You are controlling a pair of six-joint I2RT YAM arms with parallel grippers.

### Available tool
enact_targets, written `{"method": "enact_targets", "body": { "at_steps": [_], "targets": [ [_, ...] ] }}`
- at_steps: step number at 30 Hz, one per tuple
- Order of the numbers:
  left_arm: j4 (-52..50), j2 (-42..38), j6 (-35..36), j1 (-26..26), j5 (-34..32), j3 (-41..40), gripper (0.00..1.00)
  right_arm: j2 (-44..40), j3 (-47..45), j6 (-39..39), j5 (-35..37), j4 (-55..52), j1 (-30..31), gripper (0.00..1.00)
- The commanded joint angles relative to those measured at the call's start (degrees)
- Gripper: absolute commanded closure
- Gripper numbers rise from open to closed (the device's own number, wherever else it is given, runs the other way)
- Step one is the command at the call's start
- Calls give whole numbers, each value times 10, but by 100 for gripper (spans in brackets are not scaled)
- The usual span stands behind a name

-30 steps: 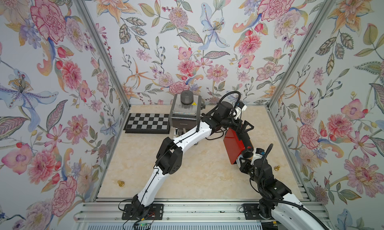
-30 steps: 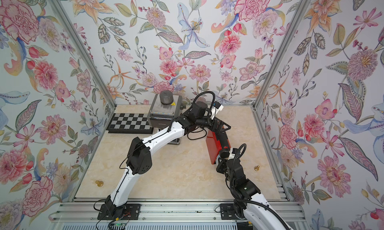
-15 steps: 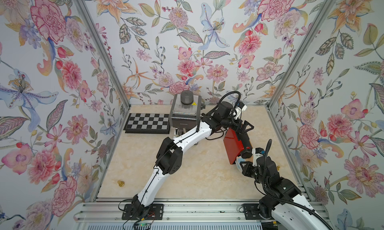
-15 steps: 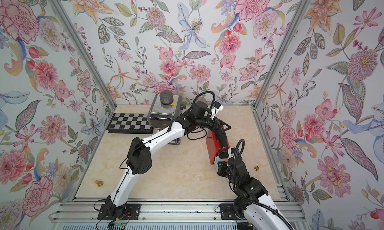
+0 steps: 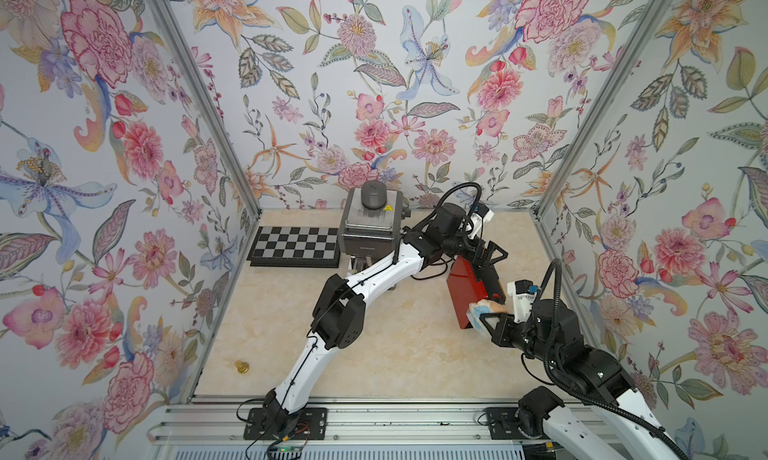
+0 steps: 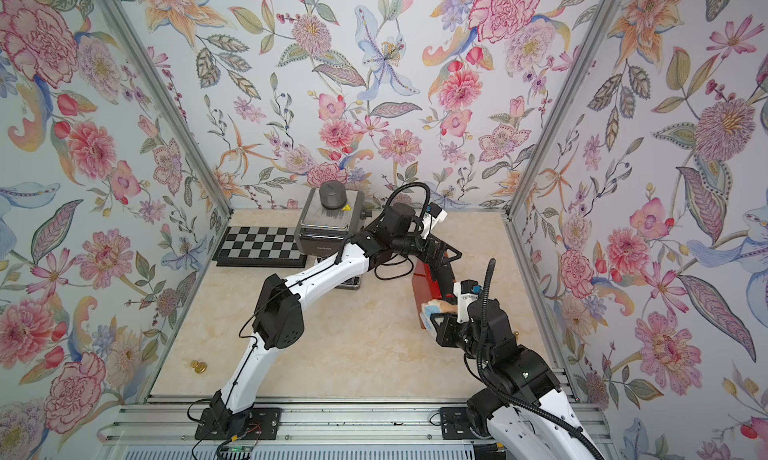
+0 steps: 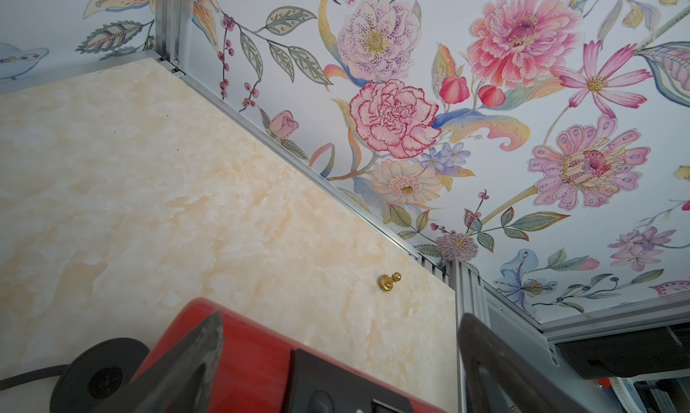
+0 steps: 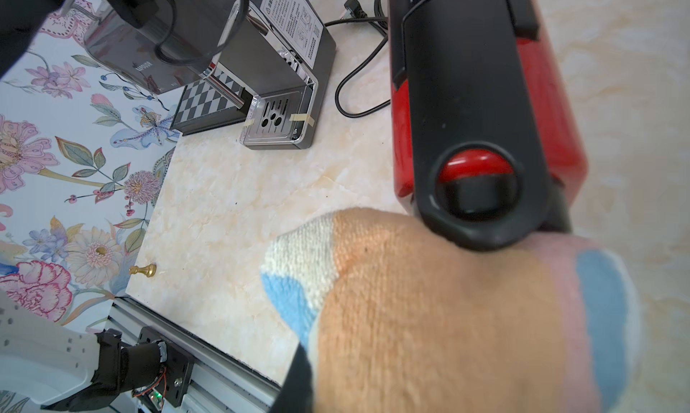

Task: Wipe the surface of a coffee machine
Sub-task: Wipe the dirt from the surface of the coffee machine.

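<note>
— Right gripper [image 5: 490,317] clamped tight on the cloth [image 8: 448,318], fingertips buried under it. Left?

— Left gripper [image 7: 339,355] spread wide, straddling the red coffee machine [image 5: 462,296] near the table's [image 5: 374,354] right edge. Contact unclear. Cloth has moved up against the machine's front end since a second ago.

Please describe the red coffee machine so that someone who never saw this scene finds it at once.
On the marble-look table, look near the right wall. There stands a narrow red machine with a black top; the left gripper's open jaws straddle it and the right gripper presses a cloth against it. The other machine, beside the chessboard, is grey.
</note>
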Motion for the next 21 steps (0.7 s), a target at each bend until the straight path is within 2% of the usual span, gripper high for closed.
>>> {"method": "enact_targets", "body": {
  "at_steps": [1,10,14,21],
  "targets": [
    [-29,10,-7,-1,-1,-22,1,1,36,-38,42,-17,-4,100],
    [-2,-22,-26,23,17,-46,1,41,82,-73,62,24,-27,100],
    [32,-62,-35,49,26,-80,1,65,103,-67,15,52,-44,100],
    [165,-147,-72,92,114,-198,1,99,136,-62,-39,80,-56,100]
  ]
}}
